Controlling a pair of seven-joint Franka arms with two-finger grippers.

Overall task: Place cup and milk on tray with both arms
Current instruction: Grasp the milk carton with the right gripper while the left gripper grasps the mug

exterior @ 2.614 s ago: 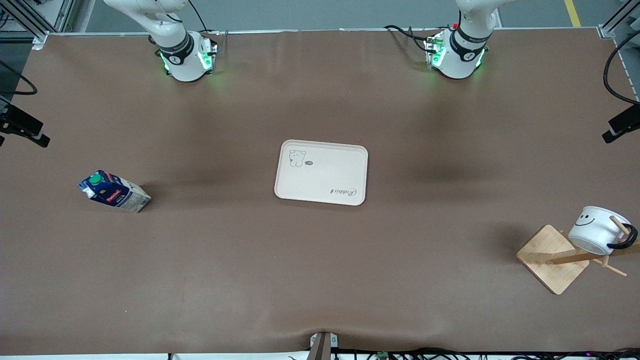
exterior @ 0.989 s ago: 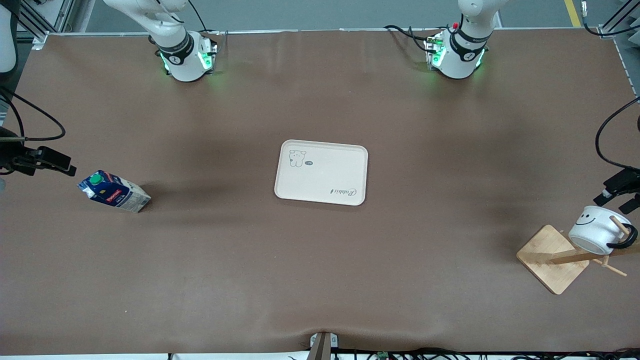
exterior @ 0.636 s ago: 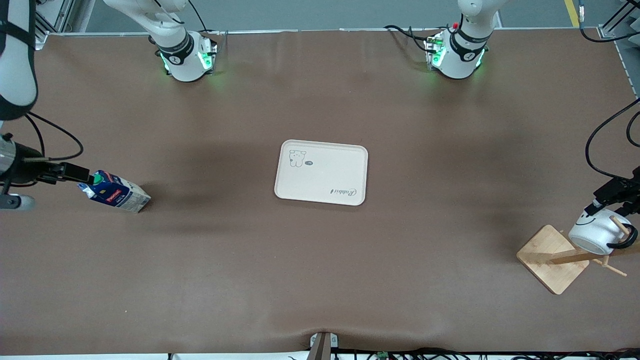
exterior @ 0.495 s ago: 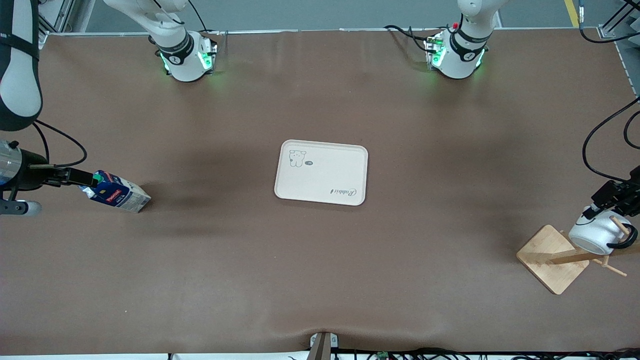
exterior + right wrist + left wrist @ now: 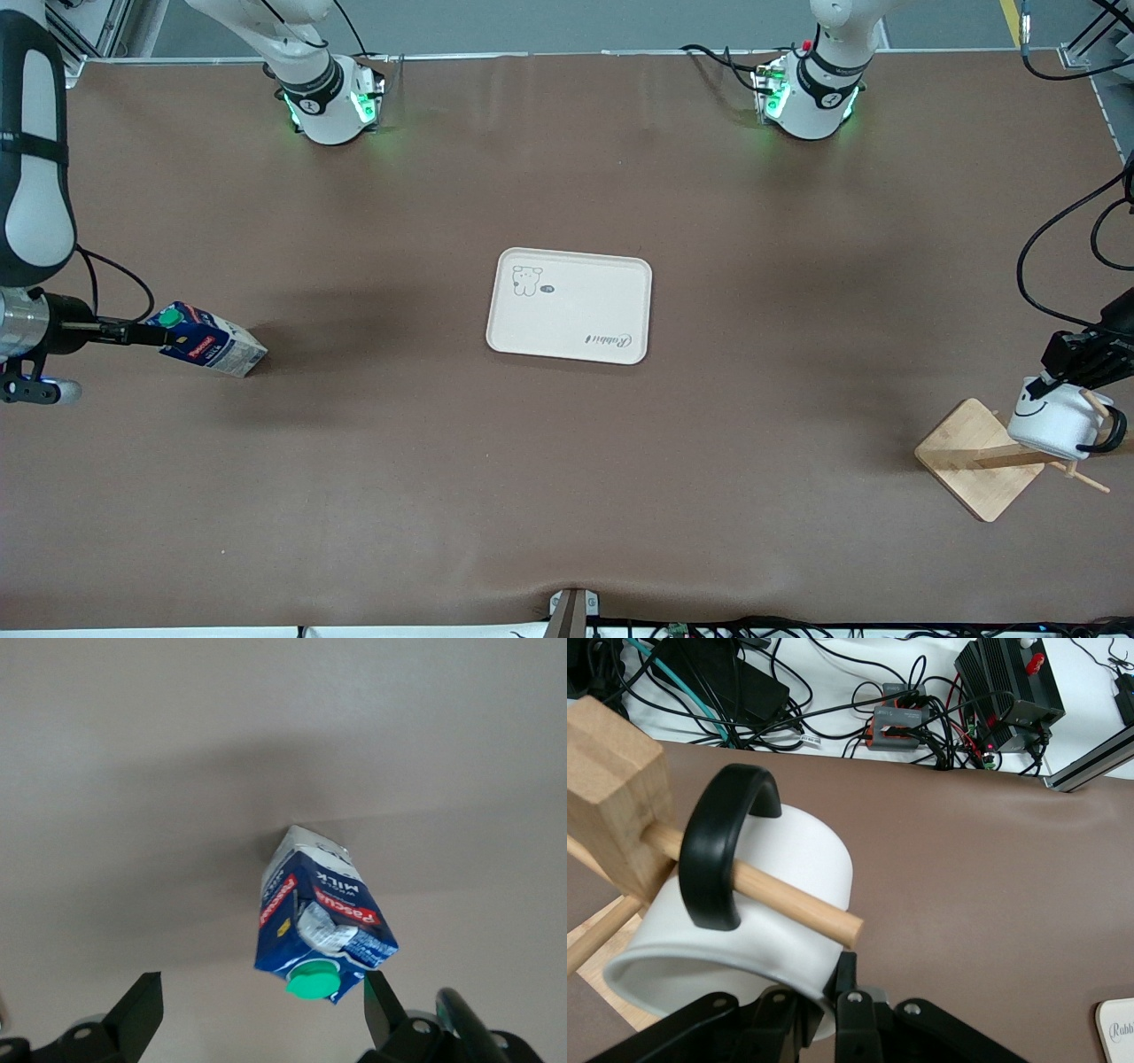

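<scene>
You've got the tray (image 5: pixel 569 306) at table centre, bare. The milk (image 5: pixel 205 338) stands upright at about 9 o'clock from the tray, well apart, toward the right arm's end of the table, green cap on top. R gripper (image 5: pixel 133 333) sits right at the carton's cap end; in the right wrist view its fingers (image 5: pixel 137 1014) stand wide, one each side of the milk (image 5: pixel 317 914), not closed on it.

The cup (image 5: pixel 1054 416) hangs by its black handle on a peg of the wooden stand (image 5: pixel 979 456), at roughly 4 o'clock from the tray, toward the left arm's end. L gripper (image 5: pixel 1067 365) is at the cup's rim, closed on it. In the left wrist view, the cup (image 5: pixel 757 930) fills much of the left half of the frame, peg (image 5: pixel 766 895) through the handle.
</scene>
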